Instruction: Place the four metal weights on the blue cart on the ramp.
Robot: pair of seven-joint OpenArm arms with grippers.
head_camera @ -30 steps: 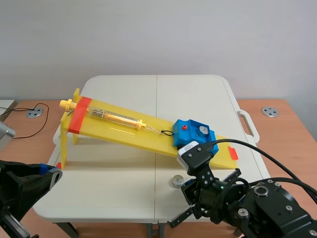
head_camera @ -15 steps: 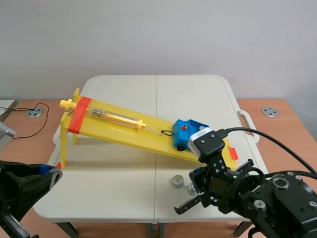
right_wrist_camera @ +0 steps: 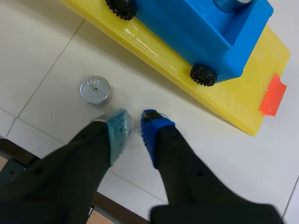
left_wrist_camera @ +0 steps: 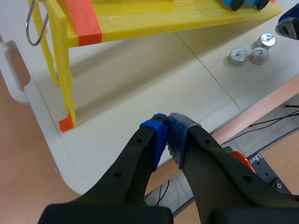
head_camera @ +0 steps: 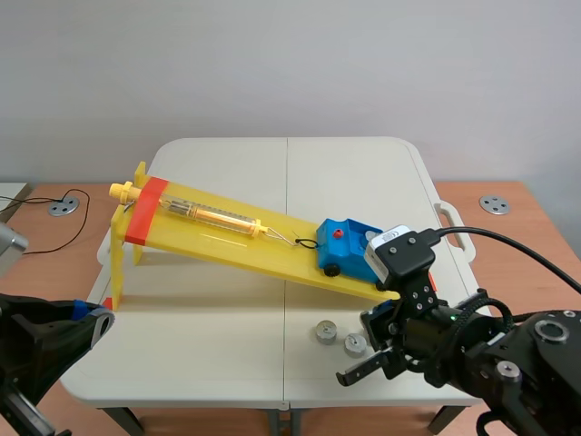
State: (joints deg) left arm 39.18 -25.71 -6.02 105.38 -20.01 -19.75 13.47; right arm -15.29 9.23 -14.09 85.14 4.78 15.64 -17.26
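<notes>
Near the table's front edge, right of centre, three metal weights are left loose just below the low end of the ramp. A silvery piece, likely the fourth weight, is seen in the blue cart. Right gripper is held directly above the cluster, jaws narrowly apart, nothing clamped. Key relation: the gap is not centred on any weight. The middle weight is half hidden under one pad, the ramp-side weight appears tucked behind the other finger, and the outer weight lies clear, off to the side of the jaws. Weights are round, so no axis is to be matched; a sideways shift and wider opening are probably needed. Left gripper is held well apart by the front-left corner, pads closed together, empty.
</notes>
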